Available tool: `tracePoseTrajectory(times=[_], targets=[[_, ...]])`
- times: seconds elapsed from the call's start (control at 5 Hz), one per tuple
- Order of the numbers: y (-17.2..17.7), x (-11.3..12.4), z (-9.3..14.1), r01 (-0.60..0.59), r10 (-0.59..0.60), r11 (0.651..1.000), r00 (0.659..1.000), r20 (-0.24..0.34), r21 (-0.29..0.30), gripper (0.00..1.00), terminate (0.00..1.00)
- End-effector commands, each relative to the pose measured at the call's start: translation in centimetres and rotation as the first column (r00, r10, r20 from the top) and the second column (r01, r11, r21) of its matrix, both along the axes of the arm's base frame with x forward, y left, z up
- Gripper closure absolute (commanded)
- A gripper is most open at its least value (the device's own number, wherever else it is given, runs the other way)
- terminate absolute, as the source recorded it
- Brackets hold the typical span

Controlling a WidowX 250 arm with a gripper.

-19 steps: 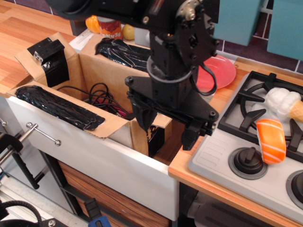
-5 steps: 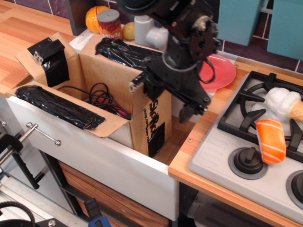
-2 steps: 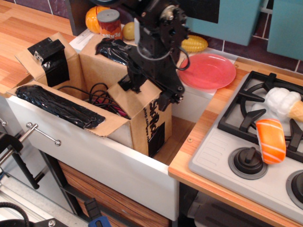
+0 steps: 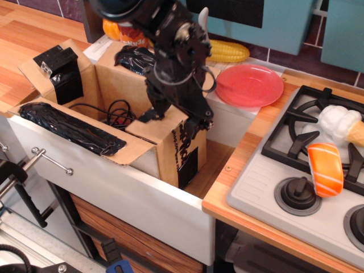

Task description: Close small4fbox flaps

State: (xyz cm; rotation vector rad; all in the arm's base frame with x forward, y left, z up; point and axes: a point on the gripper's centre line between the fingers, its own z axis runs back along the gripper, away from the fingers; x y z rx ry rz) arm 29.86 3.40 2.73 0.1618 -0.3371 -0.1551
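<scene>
The small4fbox (image 4: 185,156) is a brown cardboard box with black print on its right side, standing in a white basin. Its left flap (image 4: 57,68) stands up with a black block on it. The near flap (image 4: 71,131) lies outward with crinkled black tape. The far flap (image 4: 133,57), also taped, stands up behind the arm. The right flap (image 4: 156,128) is folded inward and leans over the opening. My black gripper (image 4: 173,120) is open, its fingers spread across the right flap's top and resting on it. Black cables (image 4: 116,114) show inside the box.
A red plate (image 4: 249,85) and a corn cob (image 4: 227,51) lie right of the box at the back. A can (image 4: 133,34) stands behind the box. The stove (image 4: 296,170) at right holds a salmon sushi toy (image 4: 325,169) and an ice-cream toy (image 4: 341,125). The white basin front (image 4: 114,187) has a metal handle (image 4: 51,161).
My gripper has swung from the box's right side down and leftward over the box. The right flap has gone from hanging outside to folded inward over the opening.
</scene>
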Motion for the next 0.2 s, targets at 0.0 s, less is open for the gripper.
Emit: tracePoseTrajectory(times=[0.0], targets=[[-0.02, 0.20, -0.03, -0.037, 0.038, 0.999, 0.999, 0.009, -0.040, 0.00, 1.00]])
